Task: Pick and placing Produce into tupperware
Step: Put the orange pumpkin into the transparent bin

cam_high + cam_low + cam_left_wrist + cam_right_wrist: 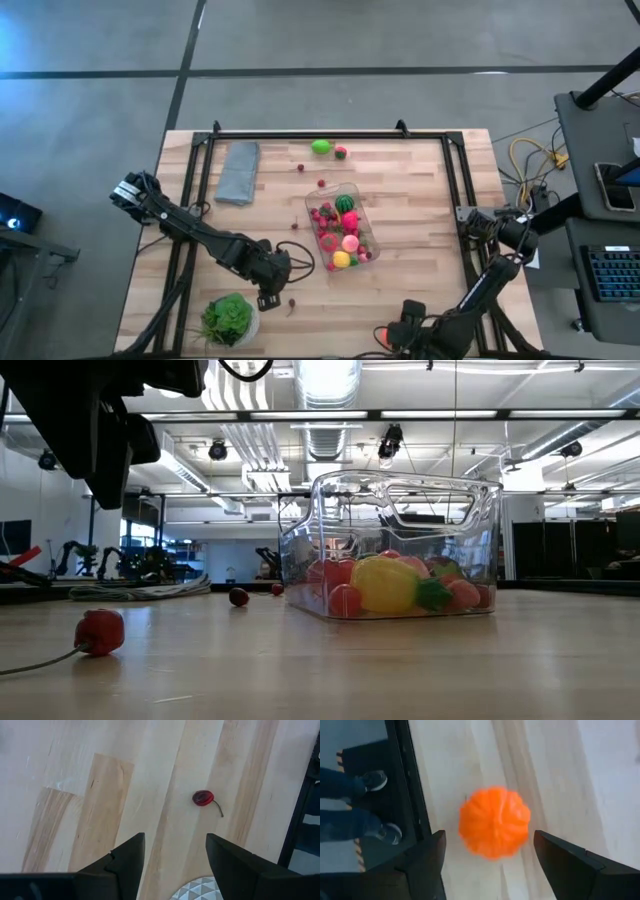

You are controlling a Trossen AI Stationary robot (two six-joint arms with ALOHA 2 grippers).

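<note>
The clear tupperware (342, 228) (400, 550) stands mid-table with several toy fruits in it, among them a striped green melon (345, 203) and a yellow piece (385, 585). My left gripper (272, 295) (175, 842) hangs open above the table, near a red berry with a stem (203, 798) (291, 303) (100, 630) that lies beyond its fingertips. My right gripper (392, 335) (489, 836) is open at the near edge, with its fingers standing on either side of an orange fruit (494, 821) (383, 333) that rests on the wood.
A green fruit (320, 147) and a red one (341, 152) lie at the far edge, and small berries (321, 183) are scattered left of the tub. A grey cloth (238, 172) lies far left. A leafy head in a white bowl (228, 318) sits beside my left gripper. A person's shoes (375, 780) show beyond the table's edge.
</note>
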